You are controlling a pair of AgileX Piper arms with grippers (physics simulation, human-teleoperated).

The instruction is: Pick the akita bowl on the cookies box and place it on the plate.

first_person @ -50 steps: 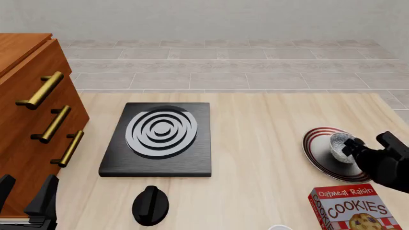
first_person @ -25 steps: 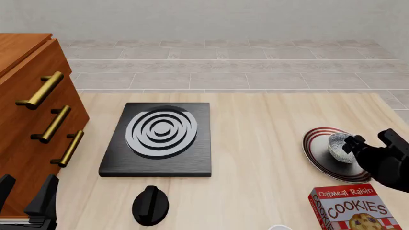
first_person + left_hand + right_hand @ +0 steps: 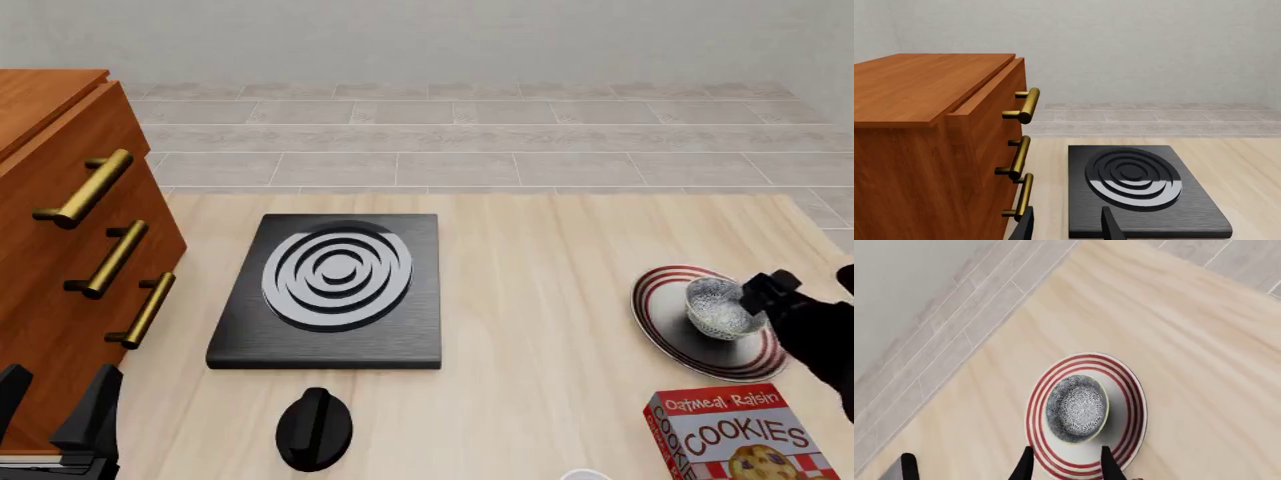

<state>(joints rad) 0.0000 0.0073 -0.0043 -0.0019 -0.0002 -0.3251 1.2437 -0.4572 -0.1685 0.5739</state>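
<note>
While your left gripper (image 3: 54,415) sits unmoved at the lower left corner, jaws apart and empty, the akita bowl (image 3: 722,307) now rests upright on the plate (image 3: 663,318) at right. Your right gripper (image 3: 1065,464) has let go and pulled back toward the right edge, fingers spread. The cookies box (image 3: 741,433) lies at lower right.

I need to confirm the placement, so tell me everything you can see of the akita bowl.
The akita bowl is small and round, white with a dense black speckled pattern inside and out, and looks like glazed ceramic with a pale rim. It sits upright and empty on the plate, inside the red rings and much smaller than it, a little off centre. Nothing else touches it: the right gripper is open and clear of its rim. The cookies box lies apart from it.
</note>
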